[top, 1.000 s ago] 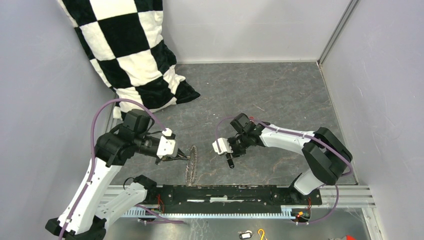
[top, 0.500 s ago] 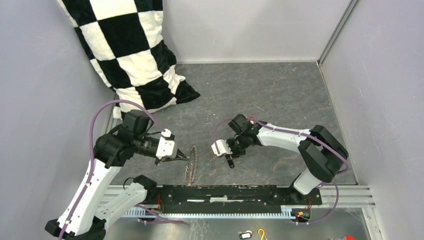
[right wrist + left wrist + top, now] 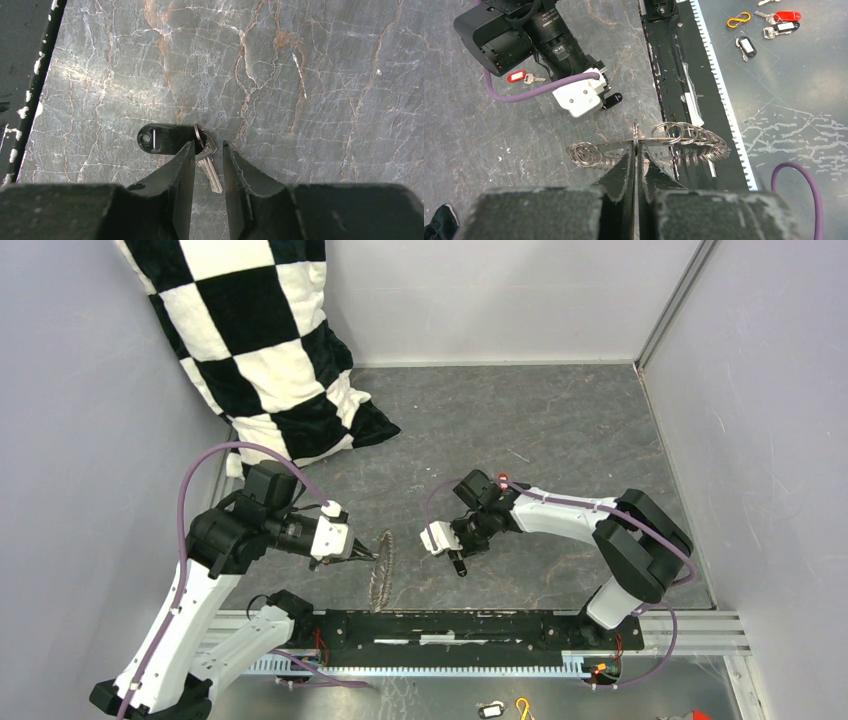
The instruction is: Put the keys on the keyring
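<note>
Grey marbled worktop (image 3: 325,75): your right claw (image 3: 208,147), jaws apart, straddles the black-headed key (image 3: 167,140) lying flat between them. Centre on its shank before pinching; left claw (image 3: 636,150) is clenched on the keyring (image 3: 694,136).

Robot test cell in a laboratory. Plain grey partition walls (image 3: 60,390) enclose a marble-patterned tabletop (image 3: 520,420). At 6 o'clock, the left arm (image 3: 170,630) and right arm (image 3: 560,510) are bolted to a mounting rail (image 3: 450,625). A checkered cushion (image 3: 260,330) leans at 11 o'clock.
</note>
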### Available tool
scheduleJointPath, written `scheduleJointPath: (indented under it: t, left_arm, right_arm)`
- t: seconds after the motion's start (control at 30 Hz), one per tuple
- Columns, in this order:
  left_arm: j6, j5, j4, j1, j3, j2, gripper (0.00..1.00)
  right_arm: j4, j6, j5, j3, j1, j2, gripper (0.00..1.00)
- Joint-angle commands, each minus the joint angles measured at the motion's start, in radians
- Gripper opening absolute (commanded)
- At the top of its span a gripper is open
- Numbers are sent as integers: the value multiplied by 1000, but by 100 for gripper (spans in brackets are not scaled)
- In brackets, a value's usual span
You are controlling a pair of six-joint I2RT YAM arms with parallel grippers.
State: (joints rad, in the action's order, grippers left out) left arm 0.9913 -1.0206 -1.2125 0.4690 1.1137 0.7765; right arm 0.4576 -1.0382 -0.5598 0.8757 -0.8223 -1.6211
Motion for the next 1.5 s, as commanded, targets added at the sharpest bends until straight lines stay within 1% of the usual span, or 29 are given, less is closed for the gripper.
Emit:
scheduleJointPath:
  t: [0.0, 0.23, 0.3, 0.43, 0.57, 1.0, 1.2, 1.47]
  left_arm:
    - [61, -7, 7, 2, 34, -7, 2]
    - [66, -1, 7, 2, 29, -12, 2]
    - [66, -1, 7, 2, 29, -14, 2]
    - [67, -3, 7, 2, 28, -14, 2]
    - [69, -8, 7, 2, 28, -17, 2]
    - [72, 1, 8, 2, 17, -38, 2]
    - [76, 4, 8, 2, 14, -42, 2]
    - [85, 6, 7, 3, 12, -46, 2]
  right_arm:
    - [7, -28, -20, 16, -10, -15, 32]
    - [6, -22, -24, 13, -30, -21, 28]
    - [9, -13, -19, 14, -37, -15, 29]
    - [5, -2, -10, 11, -40, 15, 32]
    - [10, -4, -3, 22, -40, 32, 33]
    - [83, -17, -50, 109, -37, -25, 29]
    - [123, -33, -58, 104, -37, -33, 31]
    - [114, -28, -40, 99, -38, -15, 36]
